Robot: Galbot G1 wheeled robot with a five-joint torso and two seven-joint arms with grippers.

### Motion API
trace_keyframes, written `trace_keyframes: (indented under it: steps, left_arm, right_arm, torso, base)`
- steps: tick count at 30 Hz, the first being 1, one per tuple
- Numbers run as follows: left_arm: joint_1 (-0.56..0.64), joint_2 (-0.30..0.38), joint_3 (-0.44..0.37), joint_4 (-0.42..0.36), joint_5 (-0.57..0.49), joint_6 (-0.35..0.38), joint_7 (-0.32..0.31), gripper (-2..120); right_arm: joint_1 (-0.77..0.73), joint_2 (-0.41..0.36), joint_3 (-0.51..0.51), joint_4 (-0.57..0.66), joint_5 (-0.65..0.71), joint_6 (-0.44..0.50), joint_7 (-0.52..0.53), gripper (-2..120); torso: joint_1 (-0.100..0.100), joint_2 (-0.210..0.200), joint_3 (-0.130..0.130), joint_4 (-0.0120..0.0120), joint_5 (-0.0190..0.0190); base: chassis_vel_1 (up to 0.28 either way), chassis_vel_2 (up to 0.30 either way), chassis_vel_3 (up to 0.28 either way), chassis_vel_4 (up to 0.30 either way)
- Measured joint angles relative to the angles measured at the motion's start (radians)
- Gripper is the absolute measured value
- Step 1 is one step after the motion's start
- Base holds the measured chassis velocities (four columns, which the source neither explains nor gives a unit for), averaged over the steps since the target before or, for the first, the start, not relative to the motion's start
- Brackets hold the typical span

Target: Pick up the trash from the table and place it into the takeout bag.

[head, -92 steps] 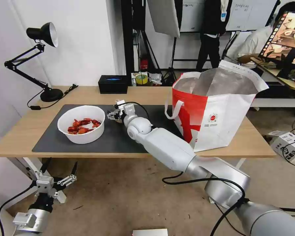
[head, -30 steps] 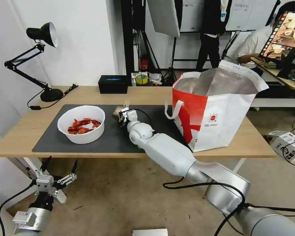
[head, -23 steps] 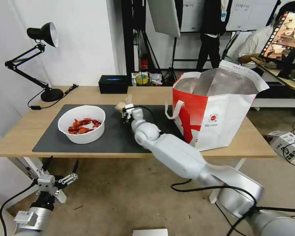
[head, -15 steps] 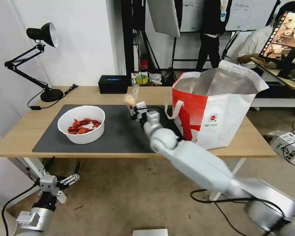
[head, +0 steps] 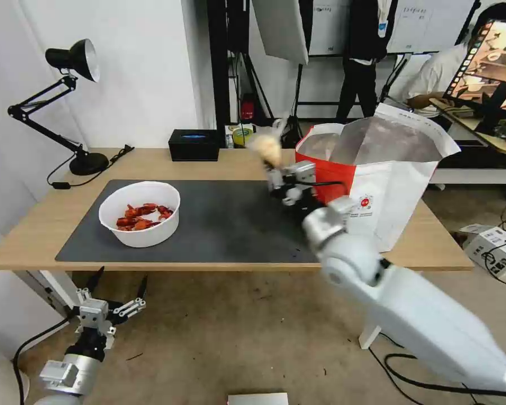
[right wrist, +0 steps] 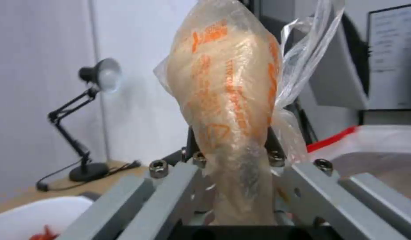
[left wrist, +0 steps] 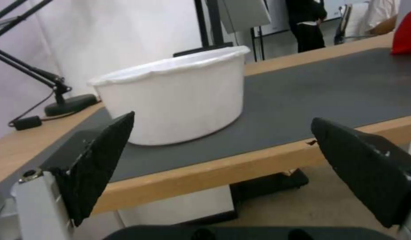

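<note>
Your right gripper (head: 279, 169) is clamped on the bun bag (head: 267, 147), holding it in the air just beside the tote's (head: 399, 185) near rim. Your left gripper (head: 113, 297) hangs spread wide in front of the table (head: 39, 225), near the bowl (head: 140, 212).

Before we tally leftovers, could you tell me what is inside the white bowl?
Red crayfish shells lie in the bowl; anything beneath them is hidden.
</note>
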Motion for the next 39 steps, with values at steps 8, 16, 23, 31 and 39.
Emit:
trace_keyframes:
  steps: [8,16,23,31,39]
  left_arm:
    - [-0.008,0.002,0.019,-0.009,0.006,0.016,0.000,100]
    - [-0.004,-0.019,0.044,-0.015,0.025,0.016,0.001,100]
    - [0.001,-0.027,0.050,-0.016,0.033,0.011,0.001,100]
    - [0.007,-0.025,0.053,-0.025,0.034,0.011,0.004,100]
    - [-0.009,-0.022,0.056,-0.030,0.032,0.024,0.004,100]
  right_arm:
    - [-0.004,-0.098,0.137,0.009,0.129,-0.003,0.008,6]
    - [-0.021,-0.136,0.190,-0.021,0.183,-0.010,0.020,6]
    - [-0.030,-0.156,0.207,-0.043,0.191,-0.086,0.029,10]
    - [-0.012,-0.182,0.205,-0.052,0.189,-0.147,0.042,39]
    - [0.007,-0.188,0.200,-0.055,0.201,-0.165,0.039,66]
  torso:
    - [0.000,0.000,0.000,0.0001,-0.0001]
    - [0.000,0.000,0.000,0.0001,-0.0001]
    - [0.000,0.000,0.000,0.0002,-0.0002]
    - [0.000,0.000,0.000,0.0002,-0.0003]
    - [0.000,0.000,0.000,0.0002,-0.0003]
  base:
    - [0.000,0.000,0.000,0.000]
    - [0.000,0.000,0.000,0.000]
    - [0.000,0.000,0.000,0.000]
    - [0.000,0.000,0.000,0.000]
    - [0.000,0.000,0.000,0.000]
